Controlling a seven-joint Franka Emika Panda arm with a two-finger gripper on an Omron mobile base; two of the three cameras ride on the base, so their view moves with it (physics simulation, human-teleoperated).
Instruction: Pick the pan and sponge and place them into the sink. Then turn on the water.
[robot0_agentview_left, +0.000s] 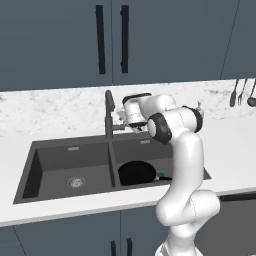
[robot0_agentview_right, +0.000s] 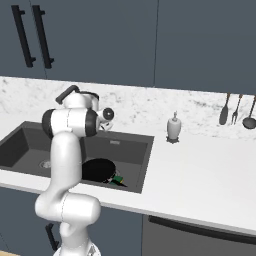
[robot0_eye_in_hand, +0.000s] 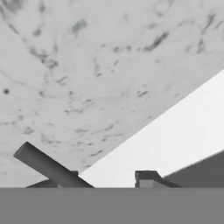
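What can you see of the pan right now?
The pan is round, shallow and black, with a matte look. It lies flat on the floor of the sink's right basin, close to the central divider and toward the front wall. Its thin dark handle points right, partly hidden behind the arm. A small green piece, probably the sponge, sits against the handle side. No water is running onto it.
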